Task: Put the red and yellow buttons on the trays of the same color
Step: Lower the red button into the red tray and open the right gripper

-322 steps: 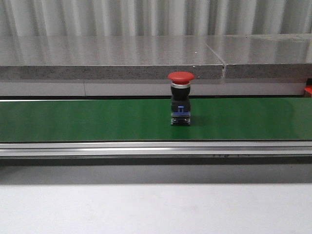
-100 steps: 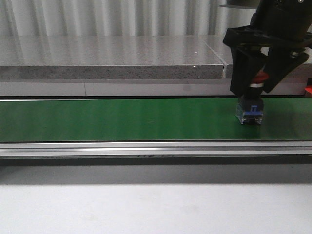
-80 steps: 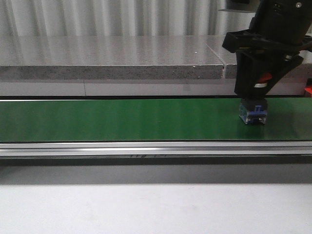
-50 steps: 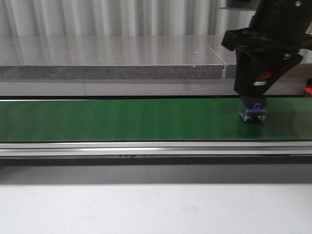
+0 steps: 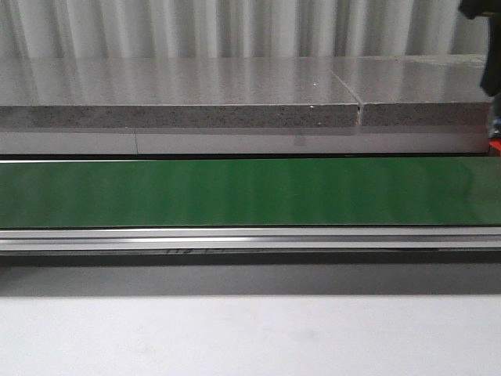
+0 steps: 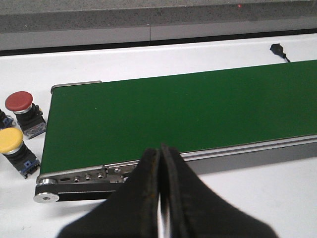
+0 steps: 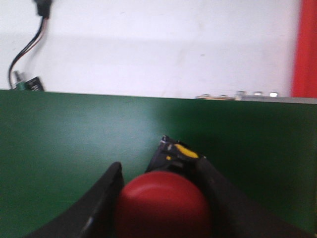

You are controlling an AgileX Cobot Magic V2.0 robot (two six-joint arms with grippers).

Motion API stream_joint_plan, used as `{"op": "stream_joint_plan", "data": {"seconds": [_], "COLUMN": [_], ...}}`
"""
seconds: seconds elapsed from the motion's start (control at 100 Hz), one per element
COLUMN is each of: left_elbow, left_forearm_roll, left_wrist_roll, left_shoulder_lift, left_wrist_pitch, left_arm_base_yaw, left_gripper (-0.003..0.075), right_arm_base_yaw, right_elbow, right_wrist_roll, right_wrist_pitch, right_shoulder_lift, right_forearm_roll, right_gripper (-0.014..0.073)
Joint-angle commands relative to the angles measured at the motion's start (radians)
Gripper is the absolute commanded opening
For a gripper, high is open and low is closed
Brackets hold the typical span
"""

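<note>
In the right wrist view my right gripper [image 7: 161,198] is shut on a red button [image 7: 163,208] with a black body, held above the green belt [image 7: 74,144]. A strip of the red tray [image 7: 303,49] shows beyond the belt's end. In the front view only a dark bit of the right arm [image 5: 489,47] shows at the right edge. In the left wrist view my left gripper [image 6: 161,198] is shut and empty over the white table near the belt's end. A second red button [image 6: 22,113] and a yellow button [image 6: 15,148] stand on the table beside that end.
The green conveyor belt [image 5: 235,192] runs across the front view with a metal rail in front and a grey stone ledge [image 5: 180,98] behind. A black cable [image 7: 29,39] lies on the white table beyond the belt. A black plug [image 6: 278,49] lies past the belt.
My right gripper closed on the red button on the belt, lifted it and carried it off to the right, out of the front view. The belt in that view is now bare.
</note>
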Motion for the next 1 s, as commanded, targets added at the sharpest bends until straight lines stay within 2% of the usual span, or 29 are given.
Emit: {"op": "stream_joint_plan", "data": {"seconds": [0.0,0.23,0.46,0.65,0.99], "left_elbow": [-0.026,-0.026,-0.026,-0.026,-0.026], "left_forearm_roll": [-0.019,-0.019,-0.019,-0.019,-0.019], "left_wrist_roll": [0.000,0.000,0.000,0.000,0.000], "left_shoulder_lift": [0.007,0.007,0.007,0.007,0.007], "left_wrist_pitch": [-0.069,-0.069,-0.069,-0.069,-0.069], "left_arm_base_yaw": [-0.007,-0.007,-0.007,-0.007,-0.007], "left_gripper": [-0.0021,-0.0021,-0.0021,-0.0021,-0.0021], "right_arm_base_yaw": [-0.079,-0.237,-0.326,-0.354,-0.354], "right_elbow": [-0.033,-0.033,-0.033,-0.066,-0.221], "right_wrist_roll": [0.002,0.002,0.025,0.086,0.088], "right_wrist_pitch": [-0.048,-0.096,-0.158,-0.159,-0.090], "right_shoulder_lift": [-0.053,-0.044,-0.040,0.017,0.182], "right_forearm_roll": [-0.007,-0.007,0.004,0.004,0.004], "right_gripper": [0.0180,0.0180,0.0180,0.0180,0.0180]}}
